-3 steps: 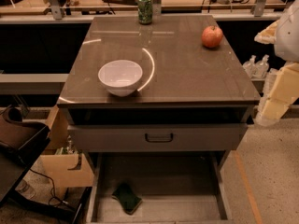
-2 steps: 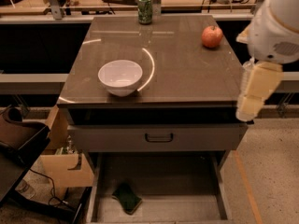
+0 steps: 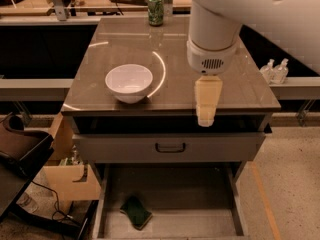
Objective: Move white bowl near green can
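Observation:
The white bowl [image 3: 129, 82] sits upright on the left front part of the grey table top [image 3: 115, 39]. The green can [image 3: 155, 9] stands upright at the table's far edge, well behind the bowl. My gripper [image 3: 206, 102] hangs from the big white arm over the table's front right area, to the right of the bowl and apart from it. It holds nothing that shows.
The arm hides the right rear of the table. A closed drawer with a dark handle [image 3: 170, 147] sits under the top. A lower drawer [image 3: 170, 204] stands open with a dark green sponge [image 3: 135, 212] in it. Two small bottles [image 3: 274, 71] stand on the right.
My arm has swung left from the right side over the table, and it now covers the red apple. The bowl and the can have not moved.

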Tool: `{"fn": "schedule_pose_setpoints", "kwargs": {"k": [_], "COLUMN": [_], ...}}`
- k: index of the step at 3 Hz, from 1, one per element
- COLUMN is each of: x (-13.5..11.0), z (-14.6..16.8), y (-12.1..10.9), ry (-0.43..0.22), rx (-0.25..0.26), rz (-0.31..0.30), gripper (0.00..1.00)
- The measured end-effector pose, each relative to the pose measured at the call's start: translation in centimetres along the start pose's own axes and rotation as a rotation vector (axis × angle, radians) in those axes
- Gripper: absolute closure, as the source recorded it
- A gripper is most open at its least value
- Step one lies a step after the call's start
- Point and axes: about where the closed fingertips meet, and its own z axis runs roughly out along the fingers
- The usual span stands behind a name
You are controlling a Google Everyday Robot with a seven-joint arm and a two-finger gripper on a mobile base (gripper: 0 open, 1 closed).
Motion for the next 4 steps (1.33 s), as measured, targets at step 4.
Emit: {"fn": "schedule_pose_setpoints", "kwargs": {"k": [4], "x": [-9.2], "z": [3.2], "y": [-1.7], "ry": [-0.031], "rx": [-0.035], "rz": [-0.135], "gripper": [0.0]}}
